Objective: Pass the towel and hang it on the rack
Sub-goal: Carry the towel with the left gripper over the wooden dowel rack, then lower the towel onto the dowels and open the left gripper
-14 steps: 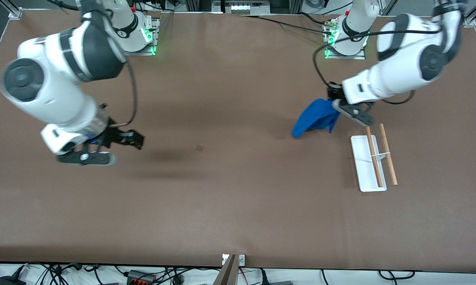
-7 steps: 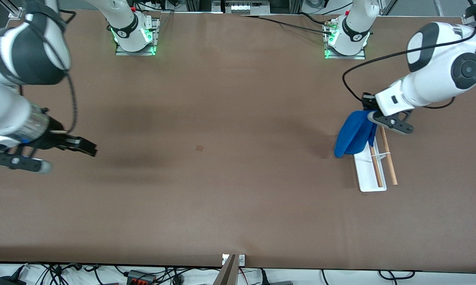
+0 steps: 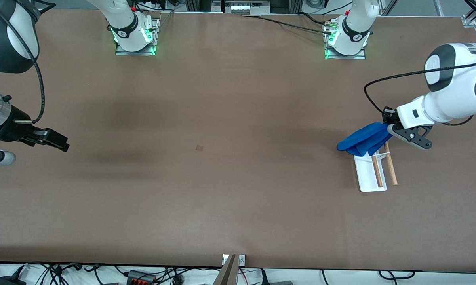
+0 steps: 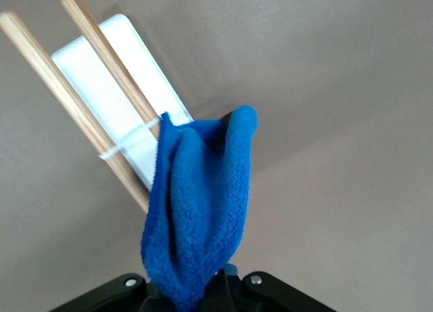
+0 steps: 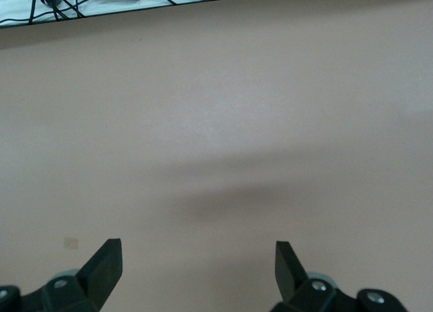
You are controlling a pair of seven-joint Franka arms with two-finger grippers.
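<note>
While towel (image 3: 362,140) drapes over rack (image 3: 366,174), table (image 3: 230,198) surrounds it.

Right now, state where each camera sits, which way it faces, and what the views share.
Front view: high across the table, facing the bases; shows both arms, the left gripper holding the towel over the rack, the right gripper open over the table's right-arm end.
Left wrist view: on the left wrist, looking down at towel and rack; its own fingers show.
Right wrist view: on the right wrist, facing bare table; open gripper shows.
Front and left wrist views share towel and rack.
</note>
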